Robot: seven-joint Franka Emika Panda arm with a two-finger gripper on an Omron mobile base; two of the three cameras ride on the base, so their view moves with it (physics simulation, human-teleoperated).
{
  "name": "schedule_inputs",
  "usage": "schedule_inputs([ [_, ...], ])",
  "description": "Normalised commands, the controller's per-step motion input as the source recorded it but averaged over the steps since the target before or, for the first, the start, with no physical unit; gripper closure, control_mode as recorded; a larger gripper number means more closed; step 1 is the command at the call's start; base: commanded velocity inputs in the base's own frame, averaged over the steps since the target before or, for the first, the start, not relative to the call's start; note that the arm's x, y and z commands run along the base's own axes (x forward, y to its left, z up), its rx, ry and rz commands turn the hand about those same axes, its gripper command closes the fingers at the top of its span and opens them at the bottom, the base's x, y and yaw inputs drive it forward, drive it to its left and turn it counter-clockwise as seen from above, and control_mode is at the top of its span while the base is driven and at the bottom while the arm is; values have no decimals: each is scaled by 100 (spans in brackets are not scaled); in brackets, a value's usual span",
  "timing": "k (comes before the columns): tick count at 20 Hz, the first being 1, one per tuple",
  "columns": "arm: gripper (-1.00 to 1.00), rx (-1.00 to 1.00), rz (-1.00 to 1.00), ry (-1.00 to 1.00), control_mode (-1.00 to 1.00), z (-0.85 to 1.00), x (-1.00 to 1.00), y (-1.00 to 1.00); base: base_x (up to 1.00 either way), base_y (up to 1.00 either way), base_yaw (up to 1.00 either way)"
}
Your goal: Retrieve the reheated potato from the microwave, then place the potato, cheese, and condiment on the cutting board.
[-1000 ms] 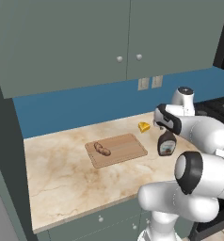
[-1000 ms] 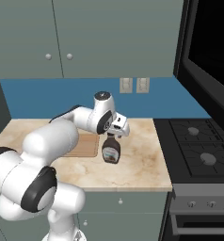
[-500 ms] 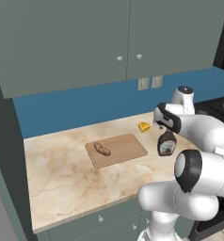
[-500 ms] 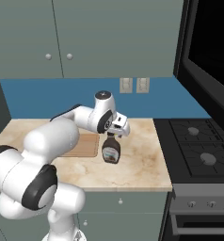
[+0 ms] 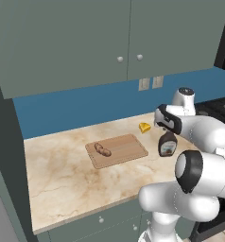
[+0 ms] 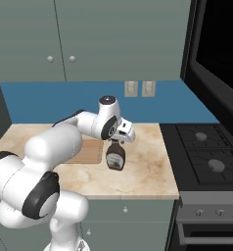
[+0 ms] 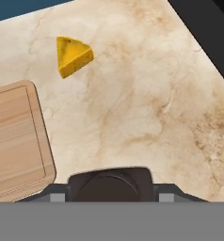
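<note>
The condiment (image 5: 167, 144) (image 6: 115, 156), a squat brown bottle, stands on the counter right of the cutting board (image 5: 128, 147) (image 6: 89, 152) (image 7: 15, 146). My gripper (image 5: 167, 134) (image 6: 115, 142) (image 7: 110, 195) comes down over its neck, and the jaws press against both sides of the black cap (image 7: 110, 183). The potato (image 5: 103, 150) lies on the board's left part. The yellow cheese (image 5: 144, 127) (image 7: 72, 56) sits on the counter behind the board's right end. The microwave (image 6: 216, 49) shows as a dark front above the stove, its inside hidden.
A black stove (image 6: 206, 152) (image 7: 203, 28) adjoins the counter's right end. Grey wall cabinets (image 5: 128, 33) hang above a blue backsplash with two outlets (image 6: 139, 88). Bare marble counter (image 5: 57, 165) stretches left of the board and in front of it.
The jaws have closed in on the bottle's neck. The arm, the bottle and everything else stay where they were.
</note>
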Motion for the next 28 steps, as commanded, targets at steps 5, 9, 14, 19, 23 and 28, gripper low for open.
schedule_inputs([
  [5,100,0,0,0,-100,-4,0,0,0,0,0],
  [9,100,0,0,0,-100,-1,0,0,0,0,0],
  [14,100,3,0,-1,-100,33,-14,18,0,0,0],
  [19,100,6,0,0,-100,40,-20,47,0,0,0],
  [23,100,0,0,0,-100,23,-19,61,0,0,0],
  [28,100,-1,0,-7,-100,4,-4,76,0,0,0],
])
